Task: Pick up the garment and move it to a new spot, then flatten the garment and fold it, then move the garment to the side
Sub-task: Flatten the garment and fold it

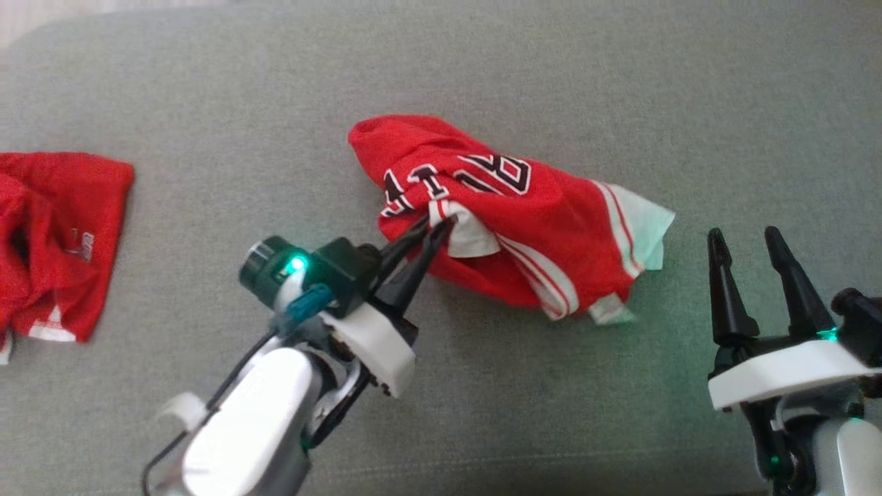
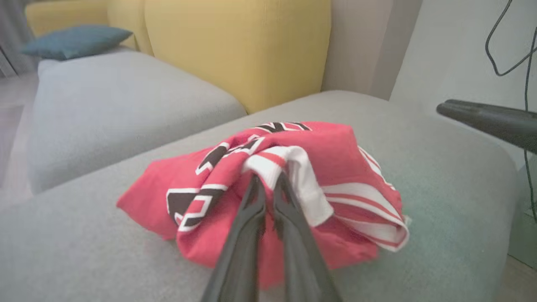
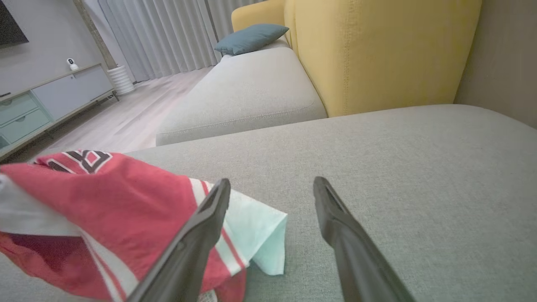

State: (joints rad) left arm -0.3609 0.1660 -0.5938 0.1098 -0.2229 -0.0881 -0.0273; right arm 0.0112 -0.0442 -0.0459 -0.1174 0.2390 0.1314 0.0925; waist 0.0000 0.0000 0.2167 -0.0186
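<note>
The garment [image 1: 510, 213] is a crumpled red jersey with white stripes and black lettering, lying mid-cushion on the grey sofa. My left gripper [image 1: 437, 224] is shut on a white-trimmed fold at its near left edge; in the left wrist view the garment [image 2: 335, 159] bunches around that gripper [image 2: 268, 178], whose two dark fingers pinch the white band. My right gripper [image 1: 744, 238] stands open to the right of the garment, a little apart from its white hem. In the right wrist view the right gripper [image 3: 270, 186] holds nothing and the garment [image 3: 113, 197] lies to its left.
A second red garment [image 1: 55, 241] lies at the left edge of the grey seat cushion [image 1: 482, 69]. Yellow back cushions [image 3: 377, 50] rise behind the seat, and a blue pillow [image 3: 251, 37] rests farther along the sofa. A dark cable [image 2: 524, 63] hangs at the right.
</note>
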